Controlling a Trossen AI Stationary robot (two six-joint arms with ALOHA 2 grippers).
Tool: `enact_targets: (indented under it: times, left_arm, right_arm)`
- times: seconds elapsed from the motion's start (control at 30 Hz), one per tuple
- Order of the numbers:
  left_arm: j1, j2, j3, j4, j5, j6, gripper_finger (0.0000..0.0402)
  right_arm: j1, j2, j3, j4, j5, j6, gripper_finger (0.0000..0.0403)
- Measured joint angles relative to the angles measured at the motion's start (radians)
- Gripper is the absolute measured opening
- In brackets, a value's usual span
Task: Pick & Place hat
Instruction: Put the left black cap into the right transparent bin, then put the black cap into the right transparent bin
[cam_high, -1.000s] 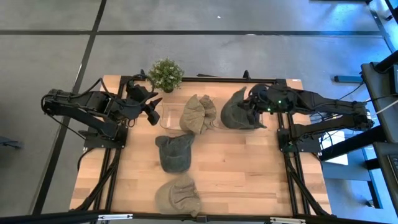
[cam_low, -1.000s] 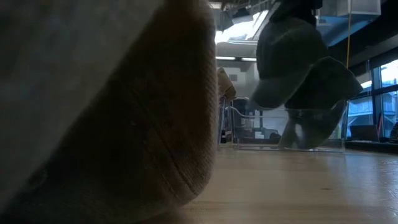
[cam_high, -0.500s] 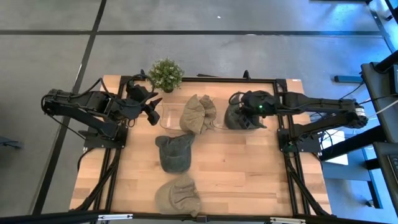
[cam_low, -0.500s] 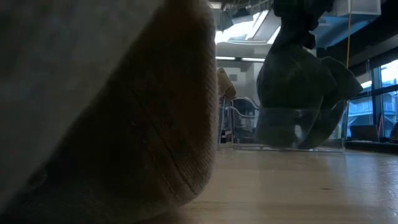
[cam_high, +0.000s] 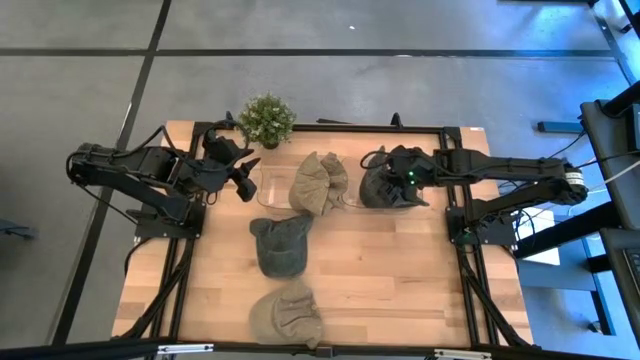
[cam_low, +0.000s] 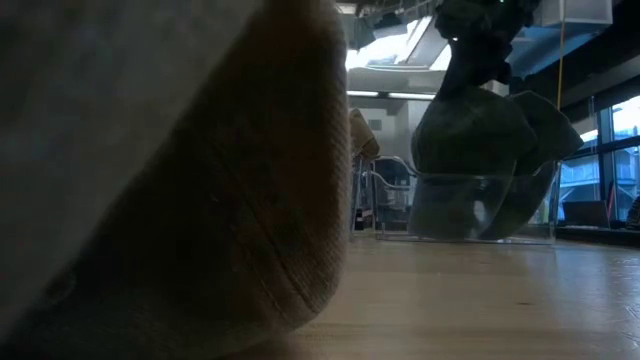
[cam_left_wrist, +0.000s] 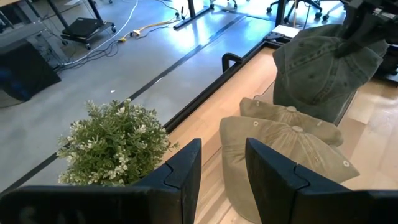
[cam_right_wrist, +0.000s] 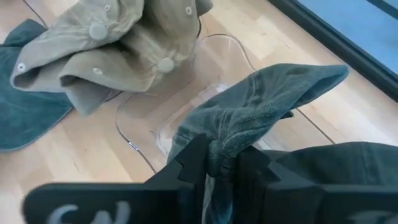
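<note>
High view: right gripper (cam_high: 400, 180) over the clear bin's (cam_high: 350, 200) right end, green hat (cam_high: 378, 190) beneath. Left gripper (cam_high: 243, 180) waits beside the plant (cam_high: 266, 118).

Right wrist view — fingers (cam_right_wrist: 194, 163) pinching the hat's fabric.

Left wrist view — fingers (cam_left_wrist: 186, 168) parted, nothing between.

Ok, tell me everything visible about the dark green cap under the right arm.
The dark green washed-cotton cap is crumpled, its brim sticking out sideways. It hangs from the right claw, whose fingers pinch a bunched fold of its fabric. Its lower part sits in the right end of the clear plastic bin, apart from the tan caps at the other end.
</note>
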Motion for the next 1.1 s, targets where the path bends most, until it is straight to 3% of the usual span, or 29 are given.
enact_targets:
  times: [0.23,0.43,0.7,0.83,1.1]
  left_arm:
    - [0.000,0.000,0.000,0.000,0.000,0.000,0.0119]
    - [0.000,0.000,0.000,0.000,0.020,0.000,0.0119]
    - [0.000,0.007,0.000,-0.013,0.212,-0.018,0.0119]
    - [-0.033,0.019,0.000,-0.090,0.337,-0.135,0.0119]
    - [-0.249,0.116,0.000,-0.275,0.149,-0.517,0.0119]
  right_arm:
    - [0.000,-0.017,0.000,-0.001,-0.022,0.020,0.0145]
    - [-0.001,-0.069,0.011,-0.004,0.067,0.094,0.0212]
    - [0.013,-0.121,0.129,0.005,0.074,0.074,0.0234]
    - [0.044,-0.121,0.146,0.059,0.073,0.034,0.0230]
    - [0.109,-0.117,0.114,0.071,0.073,0.028,0.0232]
